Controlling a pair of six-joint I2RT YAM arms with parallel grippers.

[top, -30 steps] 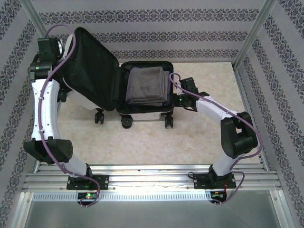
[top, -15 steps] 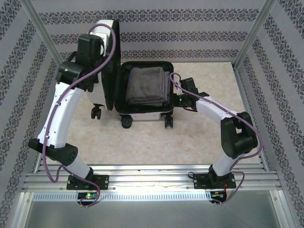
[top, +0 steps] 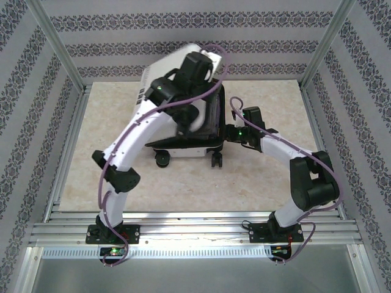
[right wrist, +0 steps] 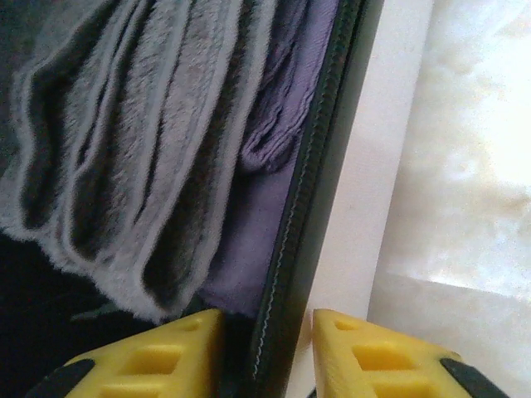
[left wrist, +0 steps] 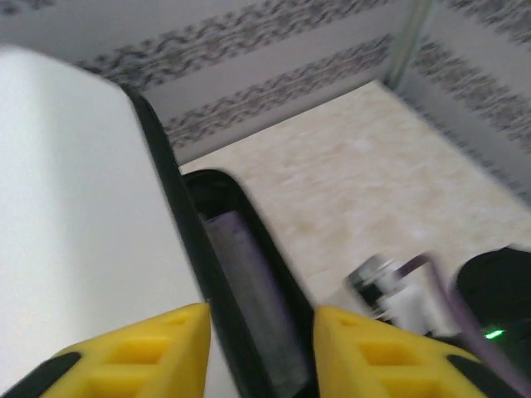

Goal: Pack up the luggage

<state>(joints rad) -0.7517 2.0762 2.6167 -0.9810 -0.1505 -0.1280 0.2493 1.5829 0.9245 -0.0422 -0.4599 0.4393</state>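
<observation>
The white luggage (top: pixel 160 82) lies on its back mid-table, its lid tipped over the base and nearly closed. My left gripper (left wrist: pixel 261 311) is at the lid's free edge. It is open, its yellow fingers straddling the black rim (left wrist: pixel 178 215) with room to spare. Through the narrow gap a purple cloth (left wrist: pixel 249 274) shows inside. My right gripper (right wrist: pixel 265 313) (top: pixel 227 131) is open at the base's right wall, one finger inside and one outside the zip rim (right wrist: pixel 319 166). Folded grey towels (right wrist: pixel 141 141) lie packed on purple cloth (right wrist: pixel 282 91).
Black caster wheels (top: pixel 162 160) (top: pixel 217 160) stick out over the beige tabletop (top: pixel 269 177). Patterned walls and aluminium posts (top: pixel 321 46) close in the back and sides. The left arm (top: pixel 131 137) arches over the table's left half.
The lid has swung from wide open on the left over to the base. The left arm followed it rightward. Both grippers, shut before, now have their jaws parted.
</observation>
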